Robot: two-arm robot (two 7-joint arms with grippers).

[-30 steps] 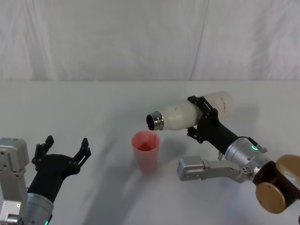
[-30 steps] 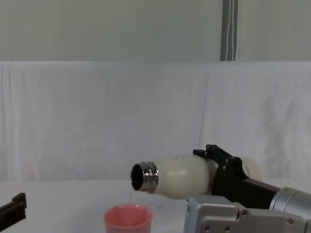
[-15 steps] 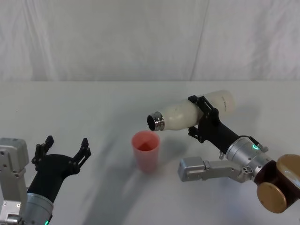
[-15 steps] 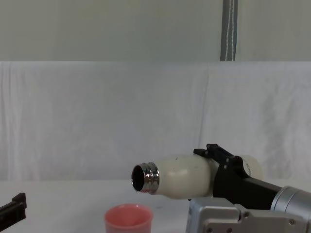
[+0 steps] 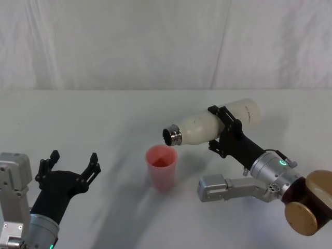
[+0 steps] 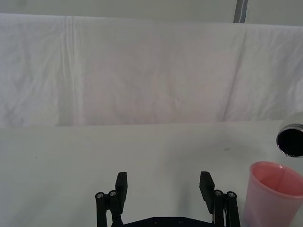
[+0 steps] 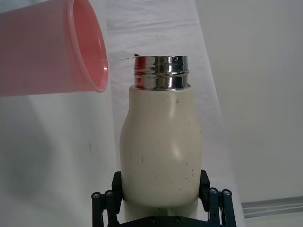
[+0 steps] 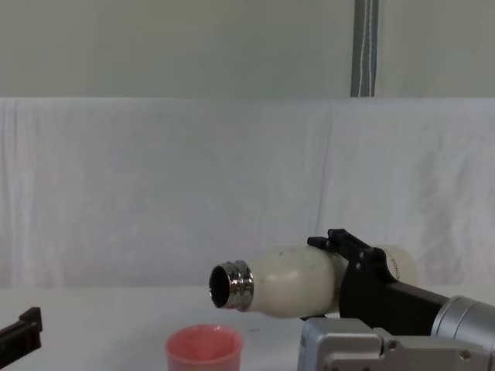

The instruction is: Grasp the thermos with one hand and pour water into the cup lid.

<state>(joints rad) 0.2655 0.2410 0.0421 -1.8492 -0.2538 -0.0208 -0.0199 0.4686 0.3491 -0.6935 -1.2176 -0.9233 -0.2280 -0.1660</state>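
Head view: right gripper (image 5: 224,130) clamped round the thermos (image 5: 207,125), tipped near level above the table (image 5: 104,119), steel neck just over the pink cup lid (image 5: 161,167). Small grey print near the thermos base, unreadable. Left gripper (image 5: 70,167) idle low left, fingers apart.

Chest view: thermos mouth (image 8: 230,285) open, dark inside, above the cup lid.

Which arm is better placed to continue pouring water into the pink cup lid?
The right. The right gripper already clamps the thermos, tipped with its steel neck just above the cup lid. The left gripper sits open and apart, near the robot.
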